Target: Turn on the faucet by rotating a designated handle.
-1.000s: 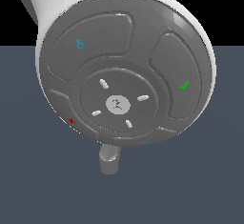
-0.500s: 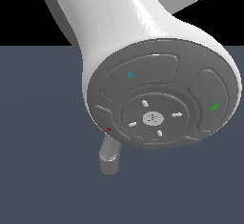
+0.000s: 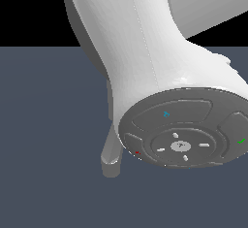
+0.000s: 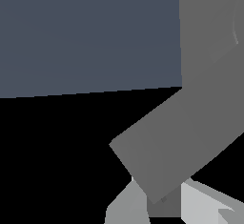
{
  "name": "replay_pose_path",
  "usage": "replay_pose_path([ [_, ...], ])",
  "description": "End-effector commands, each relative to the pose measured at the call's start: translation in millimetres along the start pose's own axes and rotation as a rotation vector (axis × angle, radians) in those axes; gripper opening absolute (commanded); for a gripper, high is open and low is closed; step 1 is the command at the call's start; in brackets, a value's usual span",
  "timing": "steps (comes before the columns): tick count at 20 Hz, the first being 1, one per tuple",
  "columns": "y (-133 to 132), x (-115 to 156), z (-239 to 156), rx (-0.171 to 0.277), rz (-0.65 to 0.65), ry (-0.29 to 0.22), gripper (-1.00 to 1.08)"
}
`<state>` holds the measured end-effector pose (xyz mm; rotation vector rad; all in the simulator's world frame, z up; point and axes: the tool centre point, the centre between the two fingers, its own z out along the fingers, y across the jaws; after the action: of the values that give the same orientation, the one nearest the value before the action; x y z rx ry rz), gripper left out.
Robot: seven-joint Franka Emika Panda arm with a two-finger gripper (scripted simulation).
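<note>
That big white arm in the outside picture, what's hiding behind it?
Only a grey faucet part pokes out below the white arm; everything else of the fixture is covered but for a thin grey strip at the arm's left edge, and the gripper is hidden too.

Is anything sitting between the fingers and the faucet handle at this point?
Nothing visible does. In the wrist view the fingers flank the end of a flat grey bar, apparently the handle, with no other object between. The exterior view cannot confirm this: the arm hides most of the faucet.
</note>
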<state>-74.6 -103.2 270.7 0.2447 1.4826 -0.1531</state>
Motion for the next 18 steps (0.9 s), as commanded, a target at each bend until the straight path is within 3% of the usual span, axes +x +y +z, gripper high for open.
replay_pose_path([
  [1, 12, 13, 0, -0.100, -0.057, 0.057, -1.00],
  [15, -8, 32, 3, -0.124, -0.082, 0.072, -1.00],
  [16, -16, 20, 5, -0.058, -0.042, 0.008, -1.00],
  [18, -18, 21, 4, -0.057, -0.041, 0.007, -1.00],
])
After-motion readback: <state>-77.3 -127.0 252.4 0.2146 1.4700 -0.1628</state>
